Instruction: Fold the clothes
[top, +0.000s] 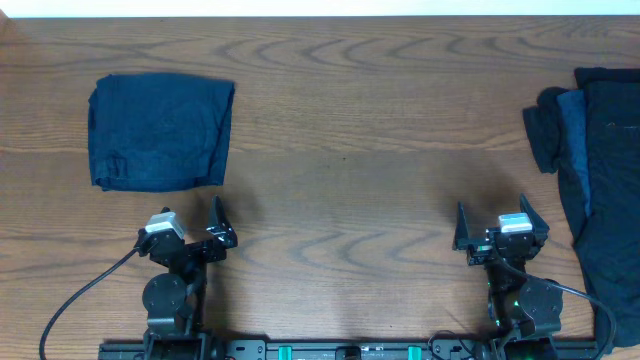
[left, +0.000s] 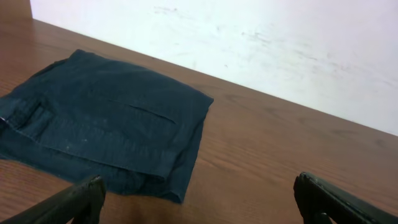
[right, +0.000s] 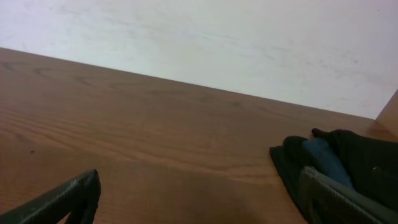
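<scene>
A folded navy garment (top: 160, 131) lies flat at the far left of the table; it also shows in the left wrist view (left: 106, 124). A rumpled heap of dark clothes (top: 600, 180) lies at the right edge, and its far end shows in the right wrist view (right: 336, 158). My left gripper (top: 190, 232) is open and empty, near the front edge, just below the folded garment; its fingers frame part of the garment and bare wood in the left wrist view (left: 199, 202). My right gripper (top: 498, 232) is open and empty, left of the heap; the right wrist view (right: 199, 199) shows wood between its fingers.
The wooden table (top: 350, 150) runs between the two garments. A white wall (right: 217, 37) stands behind the far edge. Black cables (top: 70, 300) trail from the grippers toward the front.
</scene>
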